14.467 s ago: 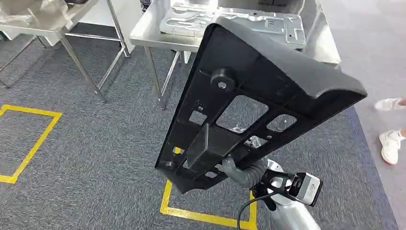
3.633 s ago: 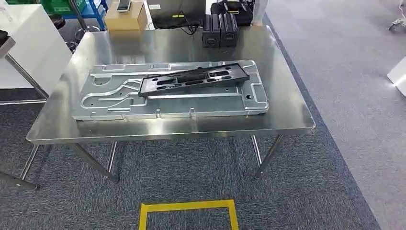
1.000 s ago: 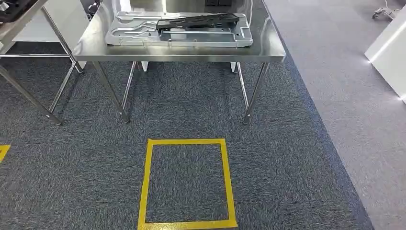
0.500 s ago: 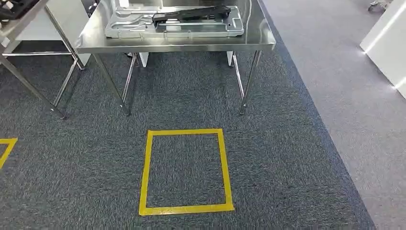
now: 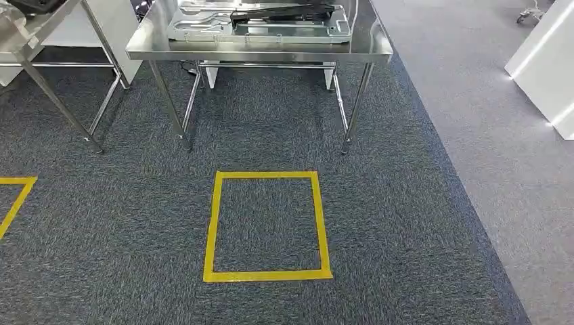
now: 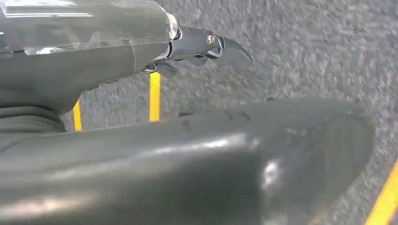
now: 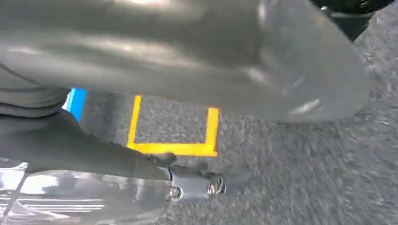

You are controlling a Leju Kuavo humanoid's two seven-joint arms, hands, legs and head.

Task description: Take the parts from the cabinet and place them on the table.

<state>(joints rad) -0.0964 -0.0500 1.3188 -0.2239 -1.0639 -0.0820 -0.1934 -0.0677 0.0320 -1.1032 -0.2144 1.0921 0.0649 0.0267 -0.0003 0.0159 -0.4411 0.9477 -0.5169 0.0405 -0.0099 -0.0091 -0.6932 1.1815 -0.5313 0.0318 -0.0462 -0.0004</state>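
Observation:
A long black plastic part [image 5: 281,11] lies on a stamped silver metal plate [image 5: 284,30], and both rest on the steel table [image 5: 257,51] at the far end of the head view. In the left wrist view my left hand [image 6: 178,154] hangs over the carpet, its thick thumb apart from the dark fingers [image 6: 206,44], with nothing between them. My right hand [image 7: 178,61] hangs the same way over the floor, its fingers [image 7: 197,183] apart from the thumb and holding nothing.
A yellow taped square [image 5: 267,227] marks the dark carpet in front of the table, and more yellow tape [image 5: 17,196] lies at the left. A second steel table [image 5: 40,20] stands at the far left. A white cabinet [image 5: 548,54] stands on lighter flooring at the right.
The whole view has shifted: the table now sits higher and farther off in the picture, and the yellow square is nearer its middle. The black part, held by my right hand earlier, lies on the silver plate.

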